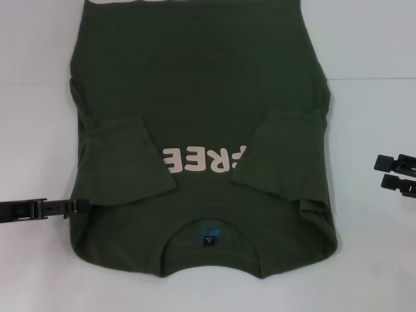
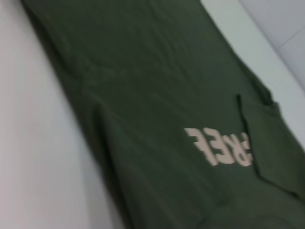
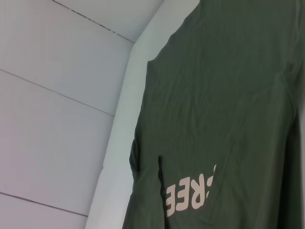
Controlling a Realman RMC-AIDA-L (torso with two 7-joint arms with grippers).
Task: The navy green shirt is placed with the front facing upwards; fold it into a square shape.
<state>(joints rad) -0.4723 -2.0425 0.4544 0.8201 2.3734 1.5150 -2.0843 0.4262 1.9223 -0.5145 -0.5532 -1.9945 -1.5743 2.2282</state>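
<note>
The dark olive-green cotton T-shirt (image 1: 201, 97) lies flat on the white worktop (image 1: 377, 260), both sleeves folded inward over its cream chest print (image 1: 203, 160). The left end effector (image 1: 81, 205), open, touches the shirt's edge; the right end effector (image 1: 379, 173), parted, rests beside it.

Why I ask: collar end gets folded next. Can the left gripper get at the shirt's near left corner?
Probably yes: the left gripper already sits at the shirt edge there, with nothing in between.
</note>
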